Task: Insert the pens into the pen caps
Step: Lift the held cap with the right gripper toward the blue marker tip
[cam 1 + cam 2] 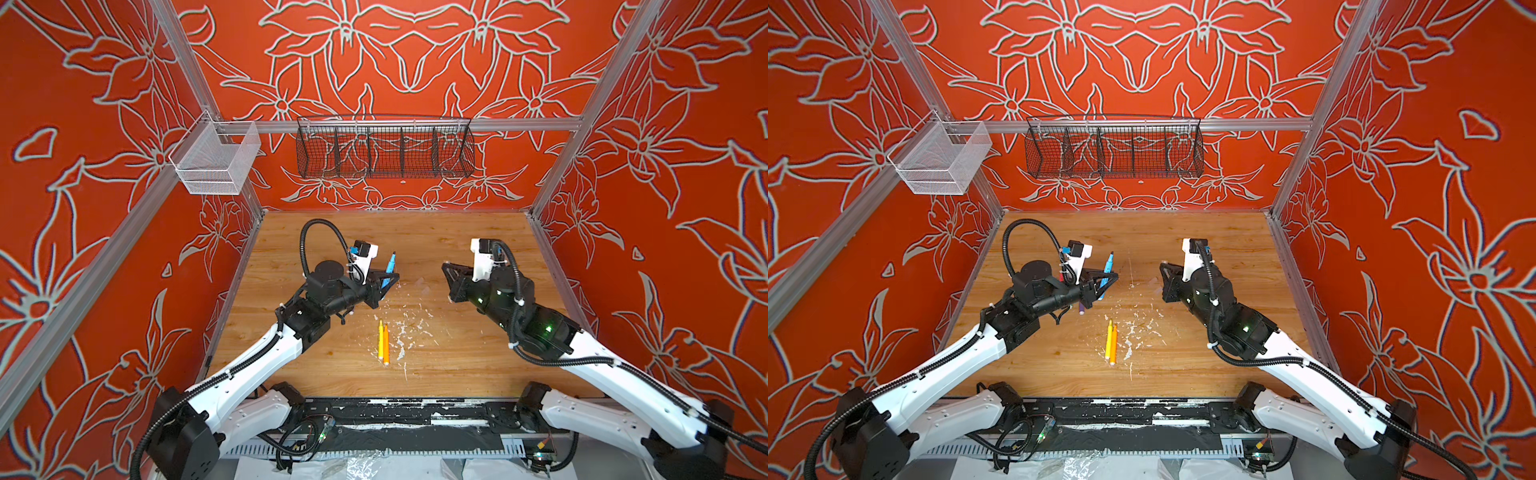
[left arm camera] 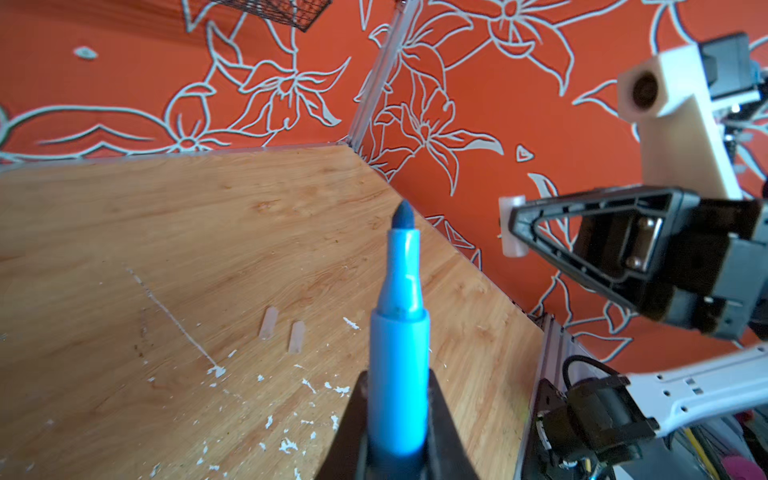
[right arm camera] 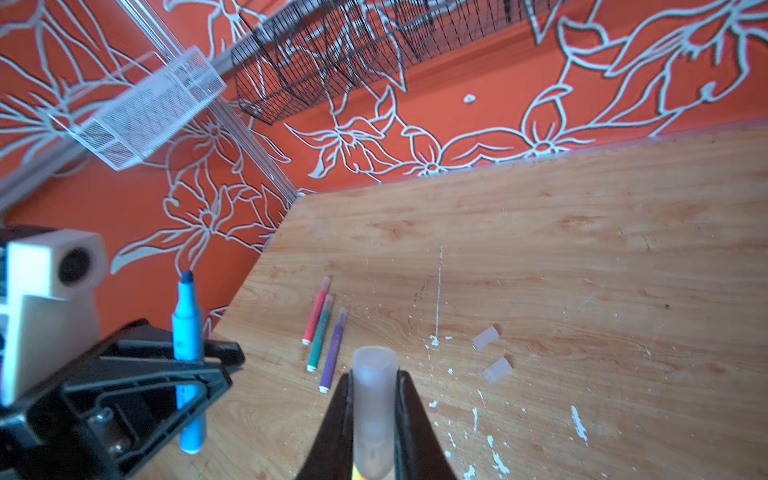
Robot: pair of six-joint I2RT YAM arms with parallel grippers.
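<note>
Left pincer (image 1: 390,279) clamped on slim blue marker pen (image 1: 391,262), right pincer (image 1: 446,270) on translucent plastic cap (image 3: 373,399); tip left exposed for capping.

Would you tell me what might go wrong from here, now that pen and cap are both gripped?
1. The blue pen is held low in the left gripper, tip well clear; an off-line push could tilt it.
2. The small cap in the right gripper may slip back when pressed.
3. Two loose caps lie on the table nearby; a dropped pen could scatter them.
</note>
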